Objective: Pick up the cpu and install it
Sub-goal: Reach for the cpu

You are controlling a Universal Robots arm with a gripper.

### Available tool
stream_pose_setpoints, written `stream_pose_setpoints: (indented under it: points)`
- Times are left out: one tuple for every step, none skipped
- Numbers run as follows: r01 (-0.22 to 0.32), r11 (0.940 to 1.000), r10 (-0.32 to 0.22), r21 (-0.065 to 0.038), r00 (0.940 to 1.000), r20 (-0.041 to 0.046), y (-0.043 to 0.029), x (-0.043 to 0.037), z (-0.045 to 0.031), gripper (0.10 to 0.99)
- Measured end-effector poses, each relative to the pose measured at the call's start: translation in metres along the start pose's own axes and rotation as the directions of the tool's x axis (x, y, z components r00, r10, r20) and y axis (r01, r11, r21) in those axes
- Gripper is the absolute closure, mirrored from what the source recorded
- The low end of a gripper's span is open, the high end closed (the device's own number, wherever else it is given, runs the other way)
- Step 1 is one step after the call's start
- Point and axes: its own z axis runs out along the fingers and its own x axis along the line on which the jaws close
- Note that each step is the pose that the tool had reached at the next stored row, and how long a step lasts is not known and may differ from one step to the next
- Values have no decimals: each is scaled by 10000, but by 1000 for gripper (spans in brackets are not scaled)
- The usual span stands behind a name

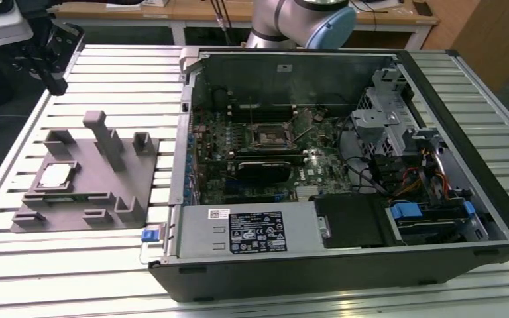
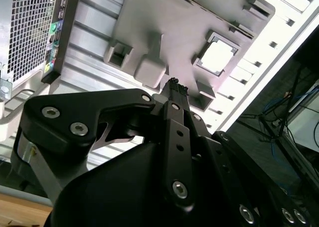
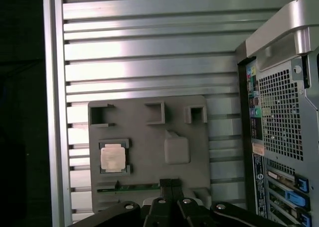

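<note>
**Cpu [image 1: 56, 175].** It lies flat, pale top up, in a shallow pocket of the grey fixture [image 1: 95, 184], at the end toward the exterior view's left. It has not been picked up.

**Tool [image 3: 170, 183].** In the first wrist view the fingertips stand together with nothing between them. The tool hangs above the fixture, off to one side of the cpu and apart from it.

**Hazards, as judged:**
- The chip is thin and sits within raised pocket walls. Fingers coming down off-centre would likely strike a wall or the chip's top instead of taking its edges.
- Fingertips held together cannot take the chip. Coming down like this would press on the metal lid.
- A skewed grip could tilt the chip, and a tilted chip could jam or sit badly in the socket [image 1: 270, 136].
- The posts [image 1: 104, 132] stand just beside the pocket and could foul the tool body on a slanted approach.

**Edges and room:**
- The fixture sits near the desk [image 1: 113, 73] edge on the exterior view's left, so a dropped chip could slide off.
- The case [image 1: 343, 265] lies just beside the fixture with its open side up. Its rim stands between the pocket and the socket.
- The socket is well inside, hemmed in by board parts. The cables [image 1: 413, 179] are toward the exterior view's right, apart from it.
- The room above both is open.
</note>
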Motion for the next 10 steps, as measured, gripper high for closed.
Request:
stream_pose_setpoints:
  points:
    - [0, 10000, 0, 0, 10000, -1, -1, 13, 0, 980]
    - [0, 10000, 0, 1, 10000, -3, -2, 27, 1, 980]
    - [0, 10000, 0, 1, 10000, -4, -3, 40, 1, 980]
    - [0, 10000, 0, 0, 10000, -4, -4, 53, 2, 980]
    - [0, 10000, 0, 1, 10000, -5, -5, 66, 3, 980]
    - [0, 10000, 0, 1, 10000, -6, -6, 79, 3, 980]
    - [0, 10000, 0, 1, 10000, -7, -7, 92, 4, 980]
    - [0, 10000, 0, 1, 10000, -8, -8, 104, 5, 980]
    - [0, 10000, 0, 1, 10000, -9, -9, 117, 5, 980]
    - [-1, 10000, 1, 1, 10000, -10, -10, 131, 6, 980]
